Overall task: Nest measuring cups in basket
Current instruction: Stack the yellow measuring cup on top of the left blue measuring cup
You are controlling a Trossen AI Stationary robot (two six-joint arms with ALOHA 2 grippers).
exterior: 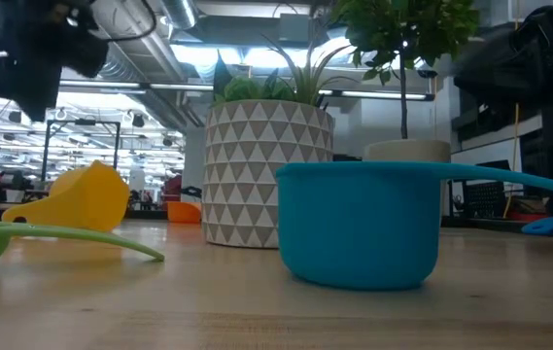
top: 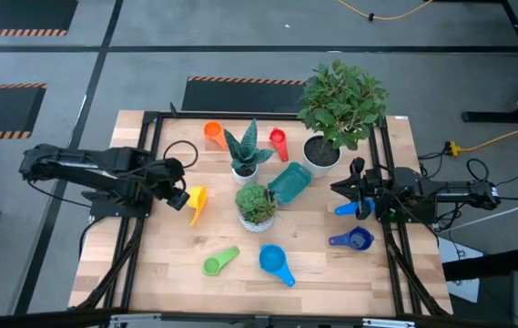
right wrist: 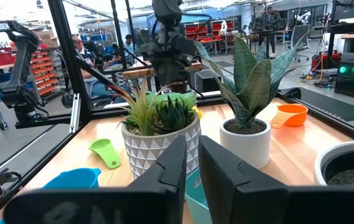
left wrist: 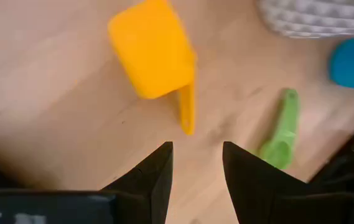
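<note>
Left gripper (top: 182, 193) hovering above the left part of the wooden worktop (top: 167, 251), fingers (left wrist: 155, 177) a little apart and holding nothing, just left of the yellow cup (top: 197, 202). In the left wrist view, yellow cup (left wrist: 153, 57) lying just ahead of the fingertips, its handle pointing back toward them, green cup (left wrist: 280, 134) off to the right.

Right gripper (top: 346, 187) at the right side of the worktop, fingers (right wrist: 173, 168) close together with only a narrow gap, nothing between them, aimed toward the plants in the middle.

Teal basket (top: 289, 183) sitting near the centre, just right of the succulent pot (top: 257, 208) with the triangle pattern and near the big leafy plant (top: 340, 105) in its white pot. No cup visible inside the basket.

Cups scattered around it:
- orange cup (top: 213, 133) at the far side, left of the spiky plant (top: 245, 153)
- red cup (top: 279, 142) far, right of that plant
- green cup (top: 219, 262) near edge, left of centre
- light blue cup (top: 275, 262) near edge, beside the green one
- dark blue cup (top: 353, 240) near right
- another blue cup (top: 346, 209) just beneath the right gripper.

Seen level across the worktop: light blue cup (exterior: 359, 226) large in front, succulent pot (exterior: 268, 170) behind it, yellow cup (exterior: 82, 197) tilted at left.
</note>
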